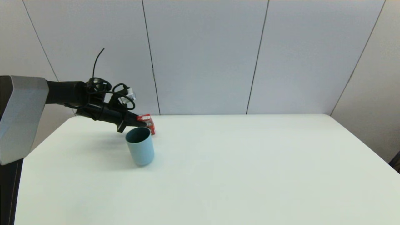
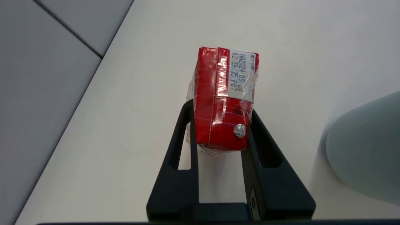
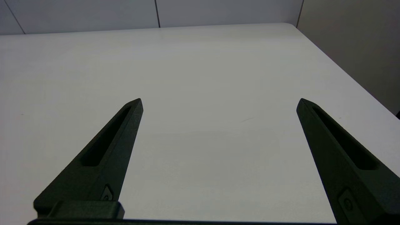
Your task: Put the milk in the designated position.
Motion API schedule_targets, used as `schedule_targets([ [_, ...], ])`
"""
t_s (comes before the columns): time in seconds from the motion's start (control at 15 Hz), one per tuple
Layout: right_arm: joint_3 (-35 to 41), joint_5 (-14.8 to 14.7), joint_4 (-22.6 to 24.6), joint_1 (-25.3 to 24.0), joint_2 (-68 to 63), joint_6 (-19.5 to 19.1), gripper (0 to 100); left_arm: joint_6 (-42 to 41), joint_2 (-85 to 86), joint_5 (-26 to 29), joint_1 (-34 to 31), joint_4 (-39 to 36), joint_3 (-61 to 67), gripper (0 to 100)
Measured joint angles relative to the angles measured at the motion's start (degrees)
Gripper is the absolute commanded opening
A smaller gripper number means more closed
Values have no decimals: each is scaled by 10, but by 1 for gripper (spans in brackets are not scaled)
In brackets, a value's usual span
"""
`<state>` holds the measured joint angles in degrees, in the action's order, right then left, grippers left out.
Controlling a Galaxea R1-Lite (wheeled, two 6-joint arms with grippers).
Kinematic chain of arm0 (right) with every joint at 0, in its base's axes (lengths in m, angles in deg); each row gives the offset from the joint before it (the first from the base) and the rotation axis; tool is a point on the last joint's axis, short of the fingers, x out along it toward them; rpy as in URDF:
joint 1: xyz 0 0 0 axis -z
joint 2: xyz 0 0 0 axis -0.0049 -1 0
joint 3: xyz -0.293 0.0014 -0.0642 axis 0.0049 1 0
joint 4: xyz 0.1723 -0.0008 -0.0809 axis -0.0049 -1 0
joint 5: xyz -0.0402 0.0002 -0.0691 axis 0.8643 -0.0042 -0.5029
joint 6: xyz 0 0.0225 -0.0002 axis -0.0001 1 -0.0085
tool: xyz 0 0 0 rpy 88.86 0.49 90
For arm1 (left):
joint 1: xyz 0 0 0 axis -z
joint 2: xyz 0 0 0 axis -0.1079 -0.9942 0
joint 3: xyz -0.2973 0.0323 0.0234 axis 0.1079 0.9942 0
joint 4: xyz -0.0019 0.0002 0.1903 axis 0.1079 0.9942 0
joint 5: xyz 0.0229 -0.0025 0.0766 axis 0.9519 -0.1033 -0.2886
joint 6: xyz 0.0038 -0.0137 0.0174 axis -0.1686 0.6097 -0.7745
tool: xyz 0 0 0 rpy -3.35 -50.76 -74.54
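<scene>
White counter (image 1: 237, 168), broad, backed by pale grey wall panels (image 1: 203, 56) with dark seams. Most of its surface bare.

Left arm (image 1: 65, 93) reaches in from the robot's left side, across the far left corner of the counter, cables looped at the wrist. Left gripper (image 1: 144, 122) sits at the end of it, just behind the cup's rim in the head view.

Light blue cup (image 1: 140, 145), cylindrical, stands upright and open-mouthed on the left half of the counter, nearer the robot than the gripper. In the left wrist view the cup (image 2: 365, 147) shows as a pale blue curve off to one side of the carton, not touching it.

The milk (image 1: 148, 122), a small red carton, is held at the far left of the counter, just behind the cup. Left wrist view: the milk (image 2: 223, 98) is clamped between the two black fingers (image 2: 184, 137), narrow spacing, pads against both side walls. White date label and a foil straw seal on the upward face. Whether its base touches the counter cannot be told.

Right gripper (image 3: 218, 103) hangs over bare counter near the right side, fingers spread wide, holding nothing.
</scene>
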<state>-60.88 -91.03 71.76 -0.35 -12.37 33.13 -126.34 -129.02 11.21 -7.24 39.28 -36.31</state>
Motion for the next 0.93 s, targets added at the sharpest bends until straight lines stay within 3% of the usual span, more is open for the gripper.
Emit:
schedule_targets([
  [0.2,0,0,0,0,0,0,100,0,-4,0,5,0,0,0],
  [0.27,0,0,0,0,0,0,100,0,-5,0,6,1,0,100],
  [0.93,0,0,0,0,0,0,100,3,-9,-2,7,3,0,100],
])
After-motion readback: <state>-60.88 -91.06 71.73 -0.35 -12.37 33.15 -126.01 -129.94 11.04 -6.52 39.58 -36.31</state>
